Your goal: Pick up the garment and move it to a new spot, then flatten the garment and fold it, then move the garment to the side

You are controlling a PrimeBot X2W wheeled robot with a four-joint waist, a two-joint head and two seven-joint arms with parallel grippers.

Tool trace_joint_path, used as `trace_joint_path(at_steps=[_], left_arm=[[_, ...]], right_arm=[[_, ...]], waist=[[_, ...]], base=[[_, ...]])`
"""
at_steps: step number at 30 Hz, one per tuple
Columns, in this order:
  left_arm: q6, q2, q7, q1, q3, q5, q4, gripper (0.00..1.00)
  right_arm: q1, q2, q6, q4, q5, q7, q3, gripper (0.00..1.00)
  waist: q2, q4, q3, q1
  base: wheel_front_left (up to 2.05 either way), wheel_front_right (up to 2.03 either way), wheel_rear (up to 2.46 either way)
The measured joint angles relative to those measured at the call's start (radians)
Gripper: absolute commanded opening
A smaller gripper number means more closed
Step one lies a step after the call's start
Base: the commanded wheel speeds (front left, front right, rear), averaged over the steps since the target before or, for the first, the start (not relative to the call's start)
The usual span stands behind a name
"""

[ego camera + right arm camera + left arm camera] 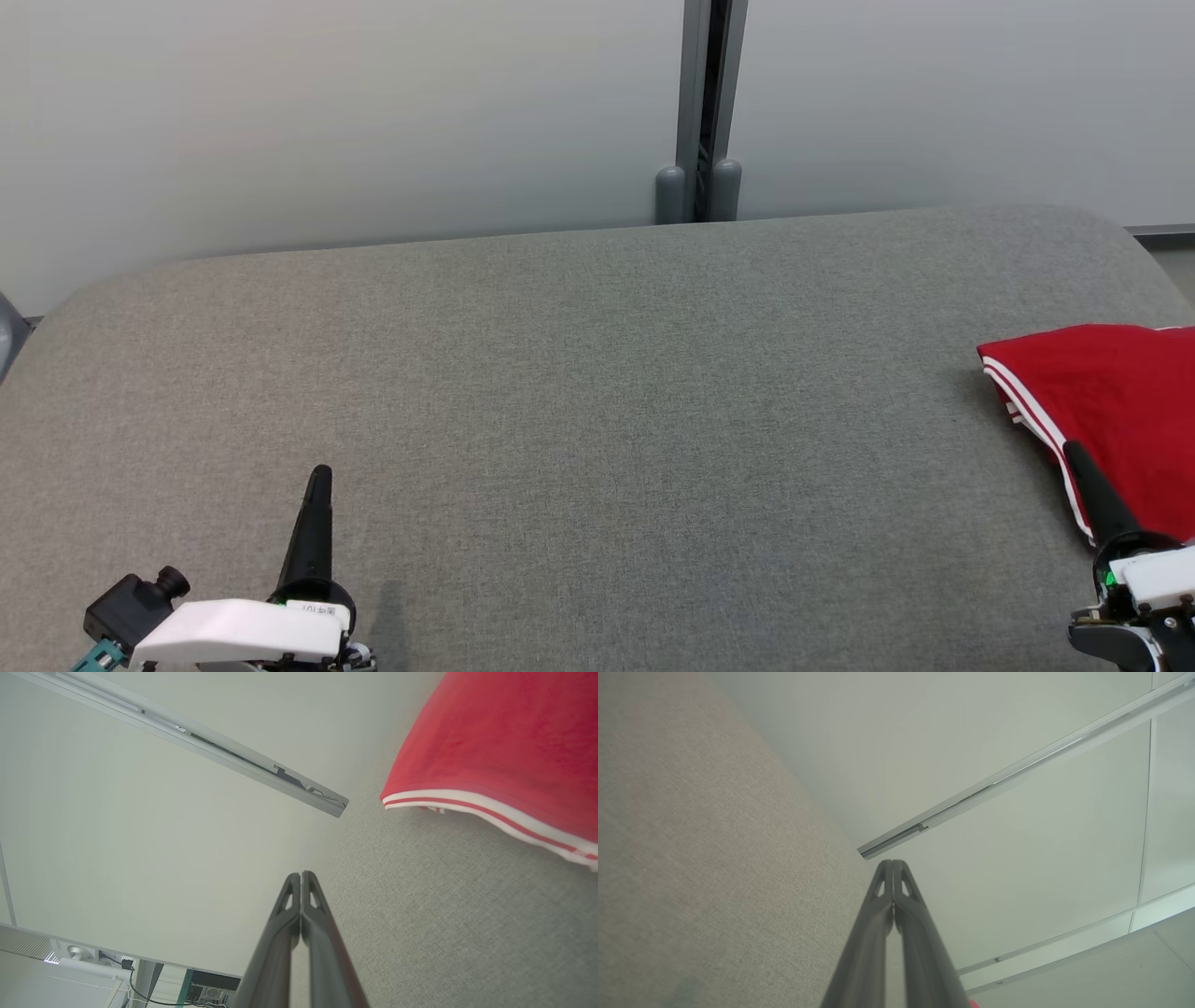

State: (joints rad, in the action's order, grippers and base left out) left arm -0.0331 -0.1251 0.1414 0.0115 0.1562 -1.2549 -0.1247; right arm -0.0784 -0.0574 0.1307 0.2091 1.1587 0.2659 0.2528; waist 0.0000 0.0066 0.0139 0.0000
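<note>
Head view shows us the red jersey (1120, 392) on the grey padded surface (597, 420), just ahead and right of our right pincer (1074, 453), which is closed on nothing. Our left pincer (319, 476), also closed and empty, sits well apart from it.

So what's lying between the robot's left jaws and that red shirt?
Nothing: the head view shows just bare grey fabric surface up to the red jersey with white-striped trim.
</note>
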Motion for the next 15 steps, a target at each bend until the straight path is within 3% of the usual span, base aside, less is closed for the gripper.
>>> trace_joint_path(at_steps=[15], left_arm=[[-0.029,0.023,0.007,-0.021,-0.009,-0.119,-0.021,0.00]], right_arm=[[-0.036,-0.003,0.000,0.040,0.132,0.033,0.028,0.00]], waist=[[0.0000,-0.002,-0.006,0.0000]], base=[[0.00,0.00,0.00]])
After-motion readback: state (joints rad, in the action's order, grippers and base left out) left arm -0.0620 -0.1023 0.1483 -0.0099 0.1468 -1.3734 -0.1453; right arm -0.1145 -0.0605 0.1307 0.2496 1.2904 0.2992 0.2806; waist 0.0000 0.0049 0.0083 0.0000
